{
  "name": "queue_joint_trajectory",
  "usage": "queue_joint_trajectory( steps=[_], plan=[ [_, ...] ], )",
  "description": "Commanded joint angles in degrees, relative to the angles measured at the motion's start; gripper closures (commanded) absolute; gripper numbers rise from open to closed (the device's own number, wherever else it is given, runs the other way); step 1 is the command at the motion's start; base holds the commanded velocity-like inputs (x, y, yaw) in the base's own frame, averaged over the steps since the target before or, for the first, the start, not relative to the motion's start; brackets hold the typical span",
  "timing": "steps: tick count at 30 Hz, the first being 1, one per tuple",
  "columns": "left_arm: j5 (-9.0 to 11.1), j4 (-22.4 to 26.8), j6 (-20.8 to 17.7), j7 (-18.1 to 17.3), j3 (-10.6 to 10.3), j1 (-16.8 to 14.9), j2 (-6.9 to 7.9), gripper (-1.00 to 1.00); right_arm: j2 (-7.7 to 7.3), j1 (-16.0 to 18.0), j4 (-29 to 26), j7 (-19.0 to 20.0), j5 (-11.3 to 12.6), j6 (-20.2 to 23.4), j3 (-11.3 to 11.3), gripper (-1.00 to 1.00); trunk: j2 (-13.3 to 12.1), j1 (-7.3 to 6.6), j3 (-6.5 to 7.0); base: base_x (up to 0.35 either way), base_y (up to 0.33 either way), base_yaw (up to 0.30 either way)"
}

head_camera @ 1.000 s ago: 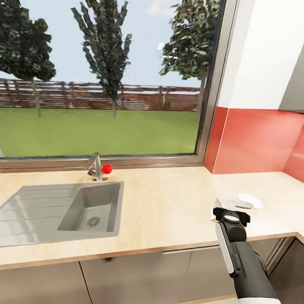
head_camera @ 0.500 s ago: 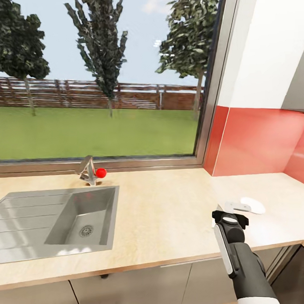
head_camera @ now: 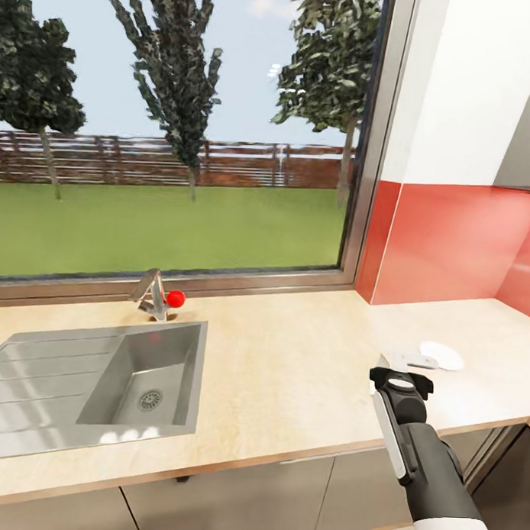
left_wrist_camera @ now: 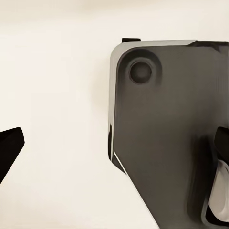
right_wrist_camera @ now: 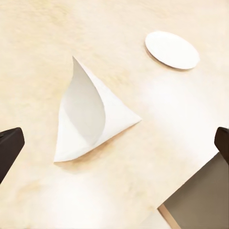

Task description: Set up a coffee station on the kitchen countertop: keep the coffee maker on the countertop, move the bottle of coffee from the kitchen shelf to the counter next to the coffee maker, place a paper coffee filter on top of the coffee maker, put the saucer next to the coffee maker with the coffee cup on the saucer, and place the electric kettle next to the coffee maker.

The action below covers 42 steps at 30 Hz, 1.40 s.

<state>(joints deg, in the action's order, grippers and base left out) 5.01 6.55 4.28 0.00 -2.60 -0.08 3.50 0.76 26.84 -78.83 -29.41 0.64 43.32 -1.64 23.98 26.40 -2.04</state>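
- Over the near right part of the table (head_camera: 292, 373), my right tool (right_wrist_camera: 114, 143) hangs above the paper coffee filter (right_wrist_camera: 90, 117), its two dark fingertips (right_wrist_camera: 9, 143) spread wide at either edge of the right wrist view, gripping nothing.
- Lying on its side on the beige slab, the filter is a white cone with its mouth curled open; nothing touches it.
- Just beyond the filter sits the saucer (right_wrist_camera: 171, 49), flat on the table and apart from the filter; from the head view it shows as a white disc (head_camera: 442, 355) past my right arm (head_camera: 412, 431).
- Farther left, a steel sink (head_camera: 100, 381) is set into the table, with a red-knobbed tap (head_camera: 158, 296) below the window (head_camera: 185, 132).
- My left tool (left_wrist_camera: 114, 143) is spread open and empty, above a pale floor and a dark grey part of my own body (left_wrist_camera: 167, 133).
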Motion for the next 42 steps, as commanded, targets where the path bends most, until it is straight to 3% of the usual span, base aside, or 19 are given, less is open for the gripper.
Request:
queue_joint_trajectory(
  steps=[1, 9, 15, 42],
  plan=[
    [0.53, 0.04, 0.11, 0.00, -0.30, -0.01, 0.02, -1.00, 0.03, 0.05, 0.09, -0.15, 0.06, 0.28, -0.03, -1.00, 0.55, 0.26, -0.40, 0.000, 0.000, 0.000],
    [0.53, 0.04, 0.11, 0.00, -0.31, -0.01, 0.02, -1.00, -0.05, 0.05, 3.74, -0.12, -0.02, -0.11, -0.11, -1.00, 3.75, 2.01, -2.59, 0.000, 0.000, 0.000],
    [0.53, 0.04, 0.11, 0.00, -0.34, -0.01, 0.02, -1.00, -0.05, 0.05, 3.95, -0.14, -0.02, -0.17, -0.12, -1.00, 3.75, 2.01, -3.14, 0.000, 0.000, 0.000],
    [0.53, 0.04, -0.07, 0.00, -0.47, -0.01, -0.07, -1.00, -0.16, 0.05, 9.00, -0.03, -0.09, -0.61, -0.21, -1.00, 3.75, 2.01, -3.38, 0.030, 0.000, 0.000]
  ],
)
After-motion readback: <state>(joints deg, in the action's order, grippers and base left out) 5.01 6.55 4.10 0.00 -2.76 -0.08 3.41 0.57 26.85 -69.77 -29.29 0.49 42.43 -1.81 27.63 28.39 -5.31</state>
